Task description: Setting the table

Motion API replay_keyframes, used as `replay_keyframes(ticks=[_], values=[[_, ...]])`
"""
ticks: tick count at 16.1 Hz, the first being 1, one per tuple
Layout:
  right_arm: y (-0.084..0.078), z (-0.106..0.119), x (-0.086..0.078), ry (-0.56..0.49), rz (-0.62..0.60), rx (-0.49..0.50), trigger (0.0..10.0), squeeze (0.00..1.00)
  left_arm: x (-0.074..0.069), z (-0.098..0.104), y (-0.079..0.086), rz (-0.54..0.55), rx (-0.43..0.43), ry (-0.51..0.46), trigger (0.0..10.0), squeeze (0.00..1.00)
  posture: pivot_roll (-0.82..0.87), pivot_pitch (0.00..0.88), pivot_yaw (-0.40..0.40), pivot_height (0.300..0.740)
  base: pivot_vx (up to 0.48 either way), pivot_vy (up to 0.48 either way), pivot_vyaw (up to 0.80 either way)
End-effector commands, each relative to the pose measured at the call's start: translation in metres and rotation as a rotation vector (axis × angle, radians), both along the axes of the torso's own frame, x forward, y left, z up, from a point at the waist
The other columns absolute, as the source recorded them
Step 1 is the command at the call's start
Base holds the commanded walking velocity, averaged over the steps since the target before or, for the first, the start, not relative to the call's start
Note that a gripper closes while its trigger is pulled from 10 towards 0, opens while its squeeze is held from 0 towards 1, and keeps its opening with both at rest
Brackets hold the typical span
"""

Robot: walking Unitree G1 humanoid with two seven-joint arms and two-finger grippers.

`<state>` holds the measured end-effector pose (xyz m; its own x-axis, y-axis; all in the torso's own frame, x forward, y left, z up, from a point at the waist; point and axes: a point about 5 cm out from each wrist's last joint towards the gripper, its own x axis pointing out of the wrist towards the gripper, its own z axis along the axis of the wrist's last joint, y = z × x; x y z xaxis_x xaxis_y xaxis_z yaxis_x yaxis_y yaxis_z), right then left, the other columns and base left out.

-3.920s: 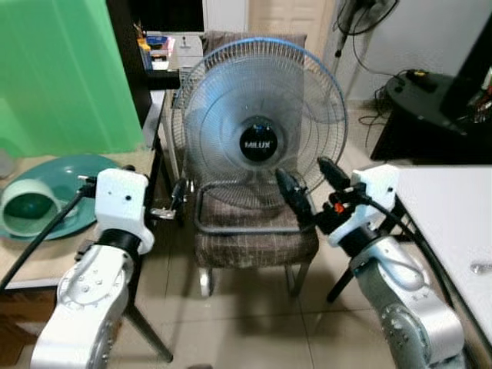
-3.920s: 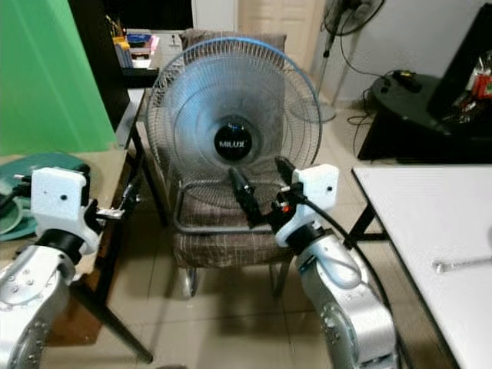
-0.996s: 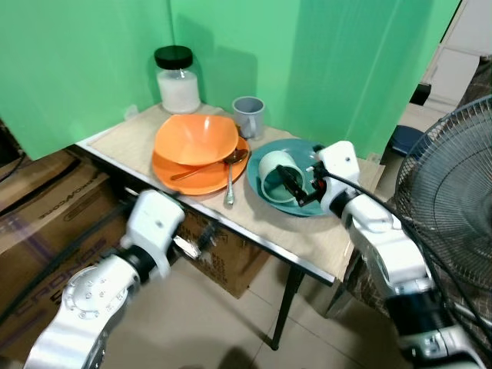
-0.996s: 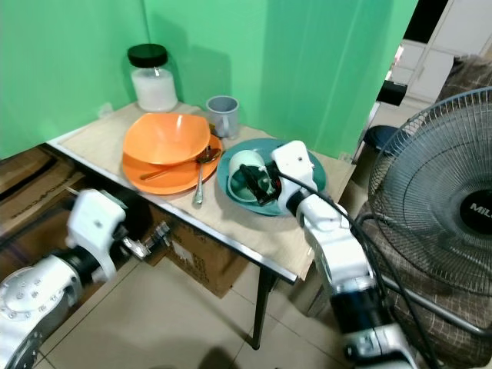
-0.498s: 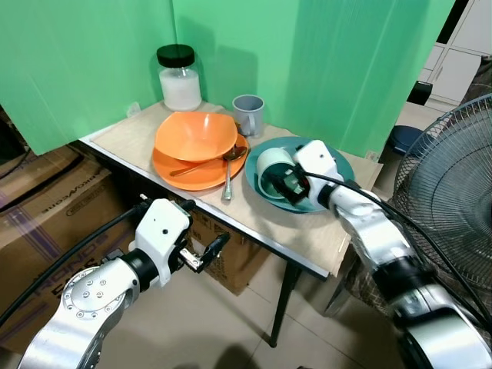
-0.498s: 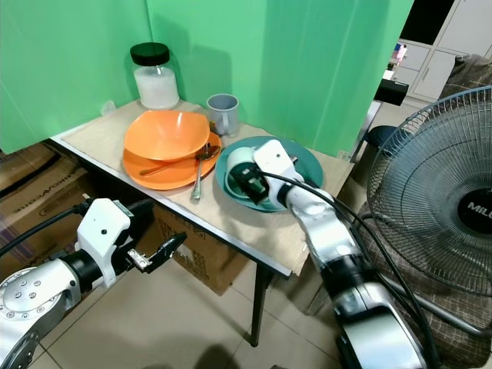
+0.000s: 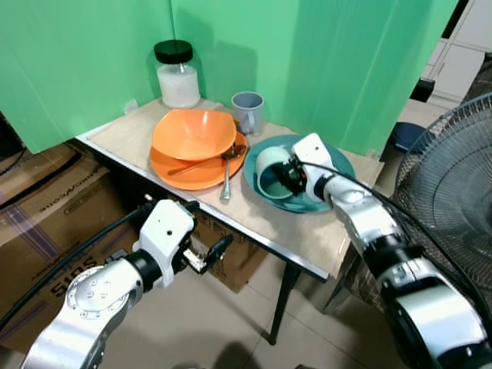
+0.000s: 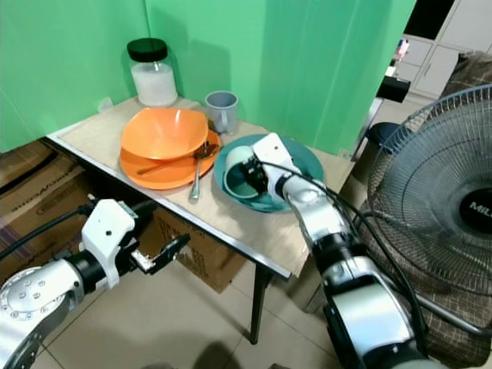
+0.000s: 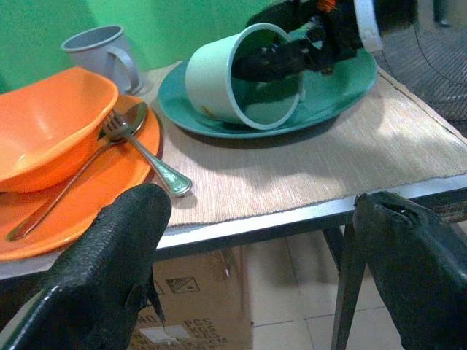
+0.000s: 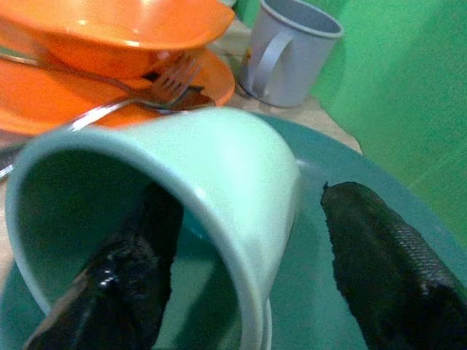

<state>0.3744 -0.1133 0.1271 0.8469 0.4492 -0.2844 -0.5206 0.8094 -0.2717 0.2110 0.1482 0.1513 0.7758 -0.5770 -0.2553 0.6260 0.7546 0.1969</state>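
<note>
Right hand at pale green cup lying on teal plate, orange bowl beside, left hand in front of table edge

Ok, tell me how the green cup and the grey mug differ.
The green cup lies on its side on the teal plate; the grey mug stands upright on the table. One finger of the right gripper is inside the green cup and one outside; nothing touches the grey mug. Both look empty.
</note>
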Motion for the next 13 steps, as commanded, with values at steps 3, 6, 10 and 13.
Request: replay_keyframes(ticks=[3,6,10,13], values=[[0.000,0.011,0.007,-0.008,0.026,0.014,0.0,0.00,0.002,0.000,-0.001,-0.004,0.010,-0.013,10.0,0.00,0.12,0.000,-0.027,0.740,0.000,0.000,0.00],[-0.002,0.012,0.009,-0.001,0.036,0.007,0.0,0.00,0.002,-0.001,-0.001,-0.004,0.013,-0.015,10.0,0.00,0.12,0.000,-0.029,0.740,0.000,0.000,0.00],[-0.005,0.018,0.012,0.007,0.078,0.014,0.0,0.00,0.000,-0.003,-0.001,-0.028,0.015,0.003,10.0,0.00,0.12,0.000,-0.027,0.740,0.000,0.000,0.00],[-0.007,0.018,0.012,0.045,0.139,-0.018,0.0,0.00,0.000,-0.004,-0.002,-0.036,0.017,0.004,10.0,0.00,0.12,0.000,-0.026,0.740,0.000,0.000,0.00]])
